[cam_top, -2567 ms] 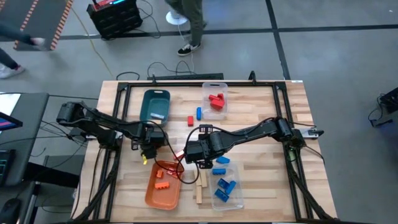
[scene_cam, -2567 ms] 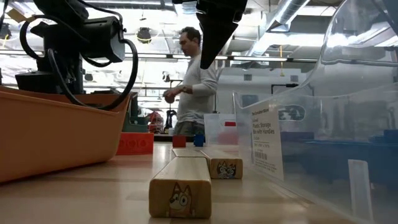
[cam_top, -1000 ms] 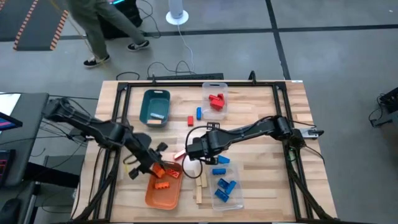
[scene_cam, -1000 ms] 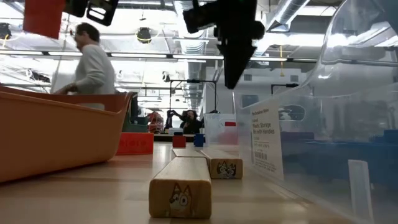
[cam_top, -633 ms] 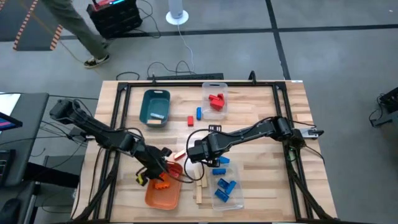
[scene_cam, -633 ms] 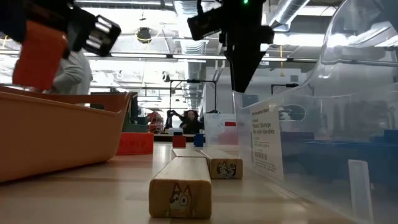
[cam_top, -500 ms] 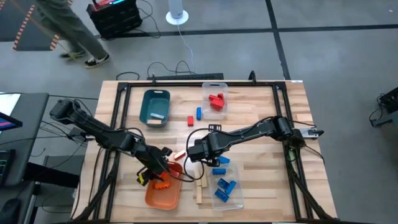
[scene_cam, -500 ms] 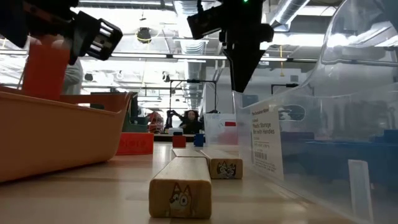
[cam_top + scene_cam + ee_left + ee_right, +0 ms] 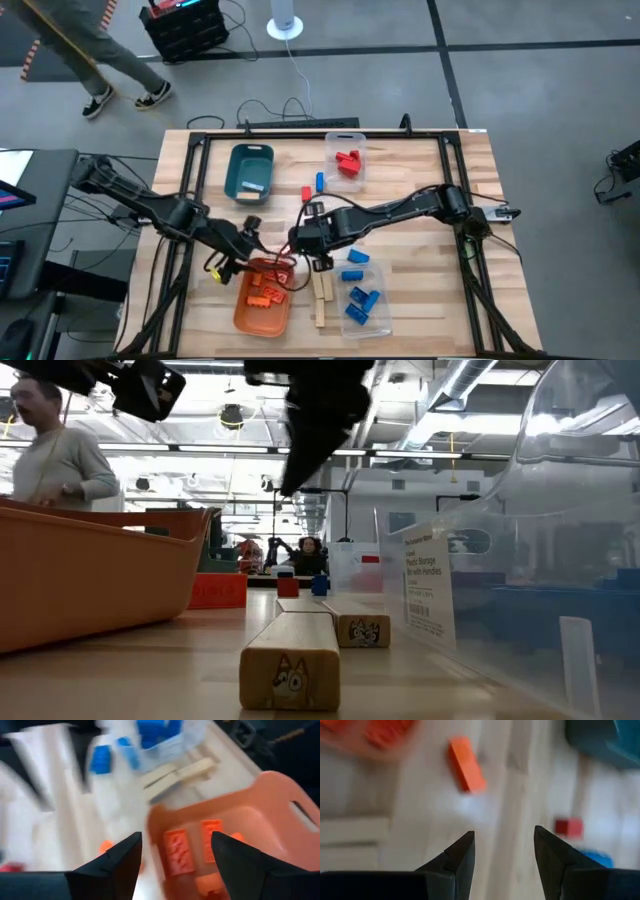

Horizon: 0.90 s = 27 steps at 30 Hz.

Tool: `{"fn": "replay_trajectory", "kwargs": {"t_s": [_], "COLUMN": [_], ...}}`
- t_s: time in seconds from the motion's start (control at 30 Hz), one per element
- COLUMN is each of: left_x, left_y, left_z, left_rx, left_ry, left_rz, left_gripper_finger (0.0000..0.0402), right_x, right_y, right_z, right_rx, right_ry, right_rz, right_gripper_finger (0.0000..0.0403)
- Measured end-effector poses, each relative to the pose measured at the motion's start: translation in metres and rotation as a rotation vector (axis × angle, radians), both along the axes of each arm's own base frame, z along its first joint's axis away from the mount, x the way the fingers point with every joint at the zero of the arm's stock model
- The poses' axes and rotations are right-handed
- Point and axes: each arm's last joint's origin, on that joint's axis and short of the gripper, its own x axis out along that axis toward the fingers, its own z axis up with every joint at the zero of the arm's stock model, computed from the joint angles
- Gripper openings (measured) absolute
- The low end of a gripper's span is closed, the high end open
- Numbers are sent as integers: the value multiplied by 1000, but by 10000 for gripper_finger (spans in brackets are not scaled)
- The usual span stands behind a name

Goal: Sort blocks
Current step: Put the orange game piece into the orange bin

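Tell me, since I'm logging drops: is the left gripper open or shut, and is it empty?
Open and empty: the left gripper shows its fingers apart with nothing between them, above the orange tray.

Both arms reach toward the table's middle, left gripper [image 9: 243, 257] and right gripper [image 9: 297, 240] fingers parted, empty.

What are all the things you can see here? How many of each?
orange tray: one, orange, table's near side
orange blocks: several, orange, in orange tray
loose orange block: one, orange, on the table
teal tray: one, teal, far left
clear bins: two, see-through, holding red blocks and blue blocks
wood pieces: three, pale, beside orange tray
person: one, grey top, behind the table
left gripper: dark, jaws open, by orange tray
right gripper: dark, jaws open, above the table
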Motion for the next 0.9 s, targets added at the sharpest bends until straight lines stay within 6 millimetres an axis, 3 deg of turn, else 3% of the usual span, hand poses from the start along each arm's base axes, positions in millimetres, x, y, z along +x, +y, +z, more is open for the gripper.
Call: {"fn": "replay_trajectory", "kwargs": {"t_s": [0.17, 0.33, 0.6, 0.9], "left_x": [-16, -28, -38, -39], "left_y": [10, 17, 24, 25], "left_z": [13, 23, 23, 21], "left_rx": [-6, -36, -41, -45], "left_ry": [-54, -103, -90, -70], "left_rz": [121, 214, 351, 383], "left_gripper_finger": [225, 224, 224, 224], "right_x": [11, 15, 20, 23], "right_y": [-9, -13, -12, -31], "right_z": [-16, -46, -57, -78], "right_rx": [145, 147, 143, 231], "right_ry": [-70, -145, -229, -316], "right_rz": [103, 156, 222, 253], "right_gripper_finger": [179, 186, 192, 192]}}
